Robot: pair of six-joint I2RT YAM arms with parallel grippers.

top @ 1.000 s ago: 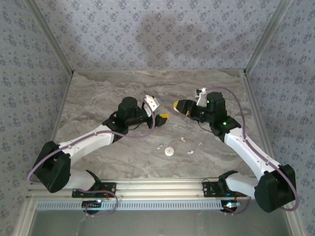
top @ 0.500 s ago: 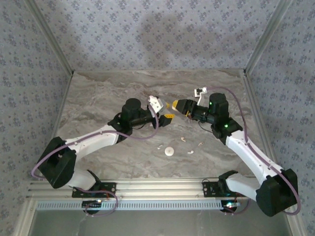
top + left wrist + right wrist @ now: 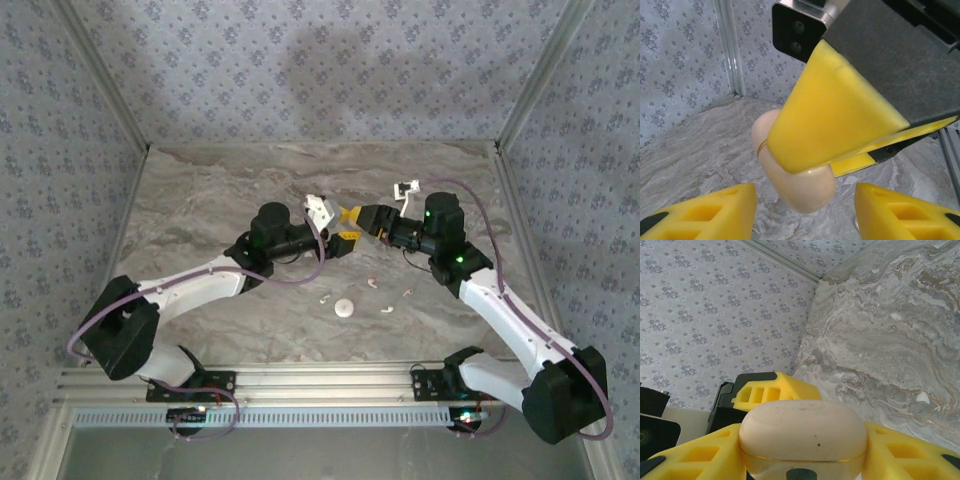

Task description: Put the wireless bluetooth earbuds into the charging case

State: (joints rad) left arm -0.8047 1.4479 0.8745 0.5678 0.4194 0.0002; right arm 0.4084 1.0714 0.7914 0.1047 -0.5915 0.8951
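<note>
Two grippers are facing each other tip to tip above the middle of the table (image 3: 220,190). The right gripper (image 3: 802,460) is clamping the charging case (image 3: 802,432) between its yellow fingers, holding it in the air; the case is looking closed along its seam. The left gripper (image 3: 805,212) is standing partly open with nothing in it, its fingers (image 3: 705,210) sitting either side of the case without plainly touching it. Several earbuds (image 3: 387,308) are lying loose on the marble nearer the arm bases, well apart from the case.

Trouble is most likely coming at the two-handed step. The case is smooth and rounded, so a left pinch landing off-centre, or a right grip loosening too soon, is risking it squirting out and dropping among the earbuds below. The yellow tips are also crowding one small object, so finger-on-finger contact is looking possible.
</note>
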